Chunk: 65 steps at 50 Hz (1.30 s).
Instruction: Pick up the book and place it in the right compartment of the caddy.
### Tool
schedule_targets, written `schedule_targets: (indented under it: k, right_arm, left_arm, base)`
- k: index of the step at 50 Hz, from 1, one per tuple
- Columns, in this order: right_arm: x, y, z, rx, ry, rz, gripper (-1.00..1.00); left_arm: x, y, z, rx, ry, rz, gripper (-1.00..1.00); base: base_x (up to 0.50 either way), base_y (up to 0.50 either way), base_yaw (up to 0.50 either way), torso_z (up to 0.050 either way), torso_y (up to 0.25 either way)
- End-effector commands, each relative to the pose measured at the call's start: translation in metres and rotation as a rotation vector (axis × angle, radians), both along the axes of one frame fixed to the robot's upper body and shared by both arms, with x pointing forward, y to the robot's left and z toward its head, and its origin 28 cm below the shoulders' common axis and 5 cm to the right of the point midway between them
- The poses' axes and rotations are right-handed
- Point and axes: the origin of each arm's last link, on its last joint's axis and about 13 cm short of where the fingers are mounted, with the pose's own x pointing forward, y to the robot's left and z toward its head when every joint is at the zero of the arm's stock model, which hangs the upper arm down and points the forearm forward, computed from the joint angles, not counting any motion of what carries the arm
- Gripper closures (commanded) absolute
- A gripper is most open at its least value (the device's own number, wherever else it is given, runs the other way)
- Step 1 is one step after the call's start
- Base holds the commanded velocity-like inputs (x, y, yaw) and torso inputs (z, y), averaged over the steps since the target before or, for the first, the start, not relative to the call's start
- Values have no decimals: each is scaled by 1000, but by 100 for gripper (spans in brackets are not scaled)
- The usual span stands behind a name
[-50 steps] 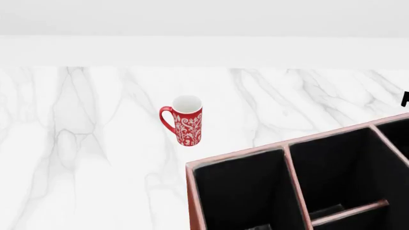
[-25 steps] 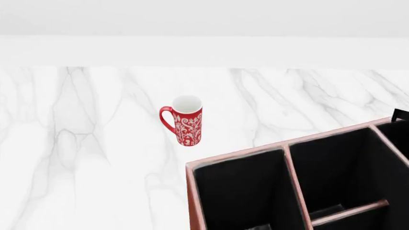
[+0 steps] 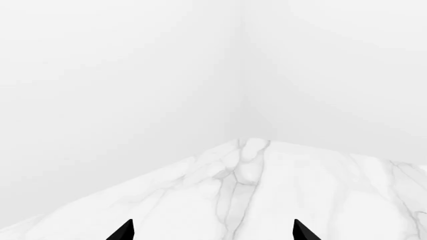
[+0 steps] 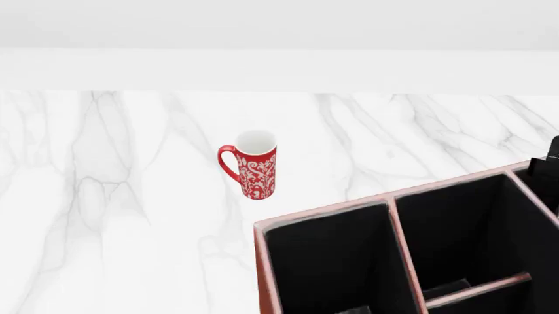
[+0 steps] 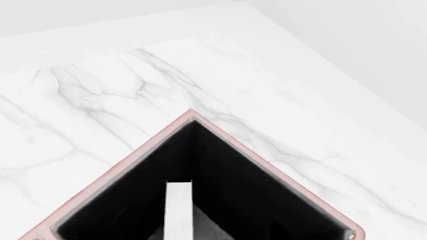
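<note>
The caddy [image 4: 389, 199] fills the lower right of the head view, reddish-brown with pale pink rims and black compartments. The right wrist view looks down at a slant into its corner compartment [image 5: 119, 172]. The book [image 5: 179, 210] stands on edge inside that compartment, showing a white strip of page edges between dark covers. My right gripper's fingers do not show apart from the black lining. A black part of my right arm [image 4: 554, 149] shows at the head view's right edge, over the caddy's right end. My left gripper [image 3: 213, 232] is open and empty above bare marble.
A red-and-white patterned mug [image 4: 256, 167] stands upright on the marble table [image 4: 105, 196], left of and behind the caddy. A white wall runs along the table's far edge. The left wrist view shows a table corner [image 3: 250, 142] against white walls.
The black part at the head view's right edge dropped toward the caddy's right end, then rose a little. The mug and caddy have not moved.
</note>
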Motion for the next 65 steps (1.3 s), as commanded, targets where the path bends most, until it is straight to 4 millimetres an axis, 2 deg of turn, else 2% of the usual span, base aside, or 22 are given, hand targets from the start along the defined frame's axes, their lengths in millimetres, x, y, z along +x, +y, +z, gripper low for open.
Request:
schedule_targets:
  k: [1, 12, 15, 16, 17, 18, 21, 22, 25, 26, 27, 31, 36, 44, 55, 65]
  right_arm:
    - [1, -1, 3, -10, -6, -3, -100]
    - [0, 2, 5, -23, -23, 5, -100]
    - [0, 3, 8, -54, -84, -3, -100]
    - [1, 6, 13, -77, -163, 12, -100]
    - [0, 7, 15, -67, -120, 12, -100]
    - [-1, 11, 23, -65, -157, 47, -100]
    - [-3, 19, 34, -60, -198, 84, -100]
    - [-3, 24, 41, -60, -230, 102, -100]
    - [-1, 34, 47, -87, -293, 137, -100]
    - [2, 39, 47, -104, -316, 174, -100]
    - [2, 39, 47, -104, -316, 174, -100]
    - [11, 54, 44, -113, -389, 270, -100]
    - [18, 78, 45, -82, -415, 333, -100]
    - [25, 106, 42, -92, -429, 423, -100]
    - [32, 133, 27, -74, -435, 501, -100]
    - [32, 144, 16, -67, -426, 530, -100]
  left_arm:
    - [1, 0, 1, 0, 0, -3, -100]
    - [0, 0, 1, -2, -2, -3, -100]
    - [3, 0, 1, 2, 8, -9, -100]
    - [6, -1, 5, 3, 11, -19, -100]
    - [8, -2, 7, 13, 15, -26, -100]
    - [12, -3, 11, 13, 16, -44, -100]
    - [25, -5, 25, 1, 29, -107, -100]
    - [34, -5, 35, -31, 21, -151, -100]
    - [57, -8, 54, -71, 51, -239, -100]
    - [72, -13, 61, -59, 68, -296, -100]
    - [72, -13, 62, -59, 68, -296, -100]
    - [111, -27, 86, -49, 77, -458, -100]
    - [156, -50, 124, 44, 34, -595, -100]
    - [205, -79, 148, 64, 18, -782, -100]
    - [239, -105, 163, 79, 12, -895, -100]
    - [252, -111, 171, 129, 0, -872, -100]
  base:
    - [0, 0, 0, 0, 0]
    - [0, 0, 0, 0, 0]
    - [0, 0, 0, 0, 0]
    - [0, 0, 0, 0, 0]
    - [0, 0, 0, 0, 0]
    - [0, 0, 0, 0, 0]
    - [0, 0, 0, 0, 0]
    - [0, 0, 0, 0, 0]
    - [0, 0, 0, 0, 0]
    - [0, 0, 0, 0, 0]
    - [0, 0, 0, 0, 0]
    - [0, 0, 0, 0, 0]
    - [0, 0, 0, 0, 0]
    - [0, 0, 0, 0, 0]
    - [0, 0, 0, 0, 0]
    - [0, 0, 0, 0, 0]
